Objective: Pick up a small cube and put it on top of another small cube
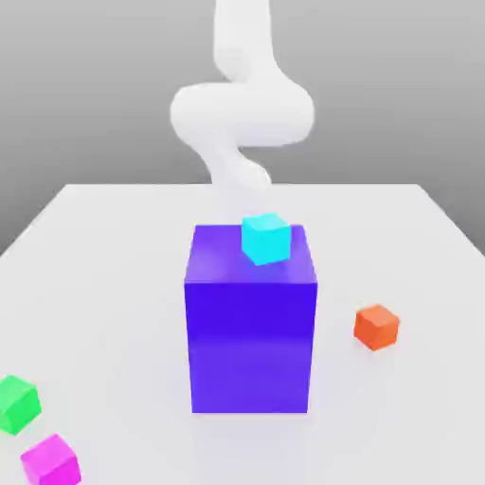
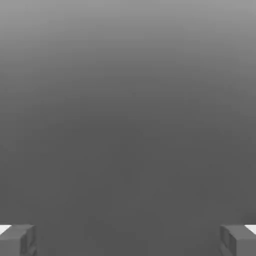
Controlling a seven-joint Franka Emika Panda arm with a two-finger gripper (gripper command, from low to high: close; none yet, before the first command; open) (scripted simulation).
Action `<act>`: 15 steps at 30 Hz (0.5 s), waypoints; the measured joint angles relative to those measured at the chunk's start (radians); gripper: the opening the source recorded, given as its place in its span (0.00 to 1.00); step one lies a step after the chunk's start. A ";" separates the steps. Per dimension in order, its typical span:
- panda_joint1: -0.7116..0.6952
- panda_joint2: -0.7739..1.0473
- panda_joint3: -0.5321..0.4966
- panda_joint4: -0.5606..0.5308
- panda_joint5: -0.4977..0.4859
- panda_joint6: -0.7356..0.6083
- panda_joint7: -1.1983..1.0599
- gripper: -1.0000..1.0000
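Pale and smooth, the white desk (image 1: pixel 123 246) runs back to a plain grey backdrop, giving the loose cubes a level footing. Nearest, towards the exterior view's left, lie a small magenta cube (image 1: pixel 51 462) and, just beyond it, a small bright green cube (image 1: pixel 17 404); they are apart, so either could probably be gripped without nudging the other. Farther back, a large glossy blue-violet block (image 1: pixel 250 346) stands upright near the middle, its broad flat top bearing a small cyan cube (image 1: pixel 267 239), which seems to need no other support. A small orange cube (image 1: pixel 377 327) sits on the desk towards the exterior view's right, well apart from the block, with room around it for a grasp. Behind the block rises the white robot arm (image 1: pixel 242 114). In the hand view its jaws are spread wide with nothing between them, presumably ready to receive a cube. No small cube rests on another, so the stacking seems still to be done.
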 joint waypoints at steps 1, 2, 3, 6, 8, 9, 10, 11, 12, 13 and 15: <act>-0.007 0.039 -0.007 0.001 0.002 0.011 0.008 0.50; -0.014 0.077 -0.013 0.003 0.005 0.022 0.016 0.50; -0.021 0.114 -0.020 0.004 0.007 0.032 0.023 0.50; -0.040 0.223 -0.041 0.008 0.015 0.063 0.045 0.50; -0.052 0.296 -0.055 0.010 0.021 0.084 0.058 0.50; -0.059 0.332 -0.062 0.012 0.025 0.094 0.065 0.50; -0.065 0.368 -0.070 0.013 0.028 0.104 0.071 0.50; -0.071 0.404 -0.077 0.014 0.032 0.115 0.077 0.50; -0.077 0.441 -0.084 0.015 0.036 0.125 0.083 0.50; -0.083 0.477 -0.092 0.017 0.040 0.135 0.089 0.50; -0.095 0.550 -0.106 0.019 0.050 0.156 0.100 0.50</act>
